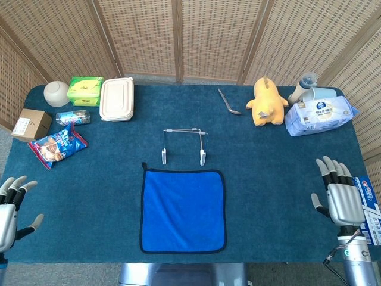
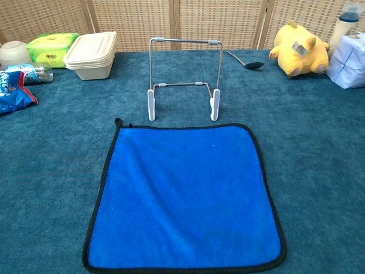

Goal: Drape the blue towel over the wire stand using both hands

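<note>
1. Nothing was under way on the cloth itself: the blue towel (image 1: 183, 210) lay flat and square on the teal tablecloth (image 1: 280, 179), its far edge just short of the wire stand's feet, no fold or lift anywhere in it.
2. The wire stand (image 1: 184, 145) stood upright beyond the towel, bare from top bar to feet; the chest view showed the stand (image 2: 183, 77) with nothing hung on it.
3. The left hand (image 1: 11, 210) sat at the near left corner of the table, fingers spread, holding nothing, well apart from the towel.
4. The right hand (image 1: 340, 195) sat at the near right edge, fingers splayed upward and likewise released, well apart from the towel on its side.
5. Neither hand showed in the chest view, which says how far out to the sides they were.
6. My read: the task was at its very start. No step was done.
7. Left to do, as I judge it: bring both hands inward, take an edge or the corners of the towel, lift it, carry it over the top bar and let it hang down both sides.
8. The yellow plush pig (image 1: 266, 101), spoon (image 1: 228, 102) and stacked food containers (image 1: 116, 99) lay along the far side, out of the working lane.
</note>
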`<state>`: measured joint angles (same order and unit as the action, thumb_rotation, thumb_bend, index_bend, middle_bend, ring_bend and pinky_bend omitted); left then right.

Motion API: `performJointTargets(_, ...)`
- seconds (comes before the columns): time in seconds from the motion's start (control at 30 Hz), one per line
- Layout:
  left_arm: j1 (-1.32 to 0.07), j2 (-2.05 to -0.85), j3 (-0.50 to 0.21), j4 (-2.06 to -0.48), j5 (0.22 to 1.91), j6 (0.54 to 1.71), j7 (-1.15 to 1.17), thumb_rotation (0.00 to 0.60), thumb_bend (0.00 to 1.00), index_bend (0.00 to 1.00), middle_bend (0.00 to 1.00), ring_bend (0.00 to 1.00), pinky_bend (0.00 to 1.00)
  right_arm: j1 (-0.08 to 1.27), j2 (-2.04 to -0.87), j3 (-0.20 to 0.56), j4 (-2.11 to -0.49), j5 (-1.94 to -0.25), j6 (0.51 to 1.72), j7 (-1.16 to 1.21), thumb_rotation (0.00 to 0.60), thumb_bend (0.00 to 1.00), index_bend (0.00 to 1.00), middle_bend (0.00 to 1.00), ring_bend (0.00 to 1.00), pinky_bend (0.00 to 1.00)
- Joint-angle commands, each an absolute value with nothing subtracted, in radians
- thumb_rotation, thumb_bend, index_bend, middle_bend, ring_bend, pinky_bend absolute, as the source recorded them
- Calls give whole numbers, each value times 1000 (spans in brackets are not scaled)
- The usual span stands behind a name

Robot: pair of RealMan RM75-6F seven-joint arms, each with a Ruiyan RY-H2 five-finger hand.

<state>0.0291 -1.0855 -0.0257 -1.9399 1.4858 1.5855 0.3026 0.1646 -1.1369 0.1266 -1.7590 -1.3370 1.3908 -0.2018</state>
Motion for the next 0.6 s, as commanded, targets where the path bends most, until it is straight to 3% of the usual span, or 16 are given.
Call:
performJointTargets(0.03, 22, -1087, -30, -1939, 1487, 1578, 305, 600, 344, 216, 158, 108, 164, 178, -1130, 125, -1751, -1346, 1373, -204, 600, 369, 0, 41, 0, 0)
performJointTargets(0.33, -16, -1091, -49, -1942, 1517, 1552, 272, 600, 344, 250, 187, 136, 199, 255, -1131, 126, -1678, -1468, 1314, -150, 600, 352, 0, 49, 0, 0)
performJointTargets(0.6, -52, -1063, -49, -1972, 1581, 1523, 221, 600, 344, 275, 207, 154, 217, 365, -1206, 114, -1549, -1654, 1286, -76, 600, 278, 17, 51, 0, 0)
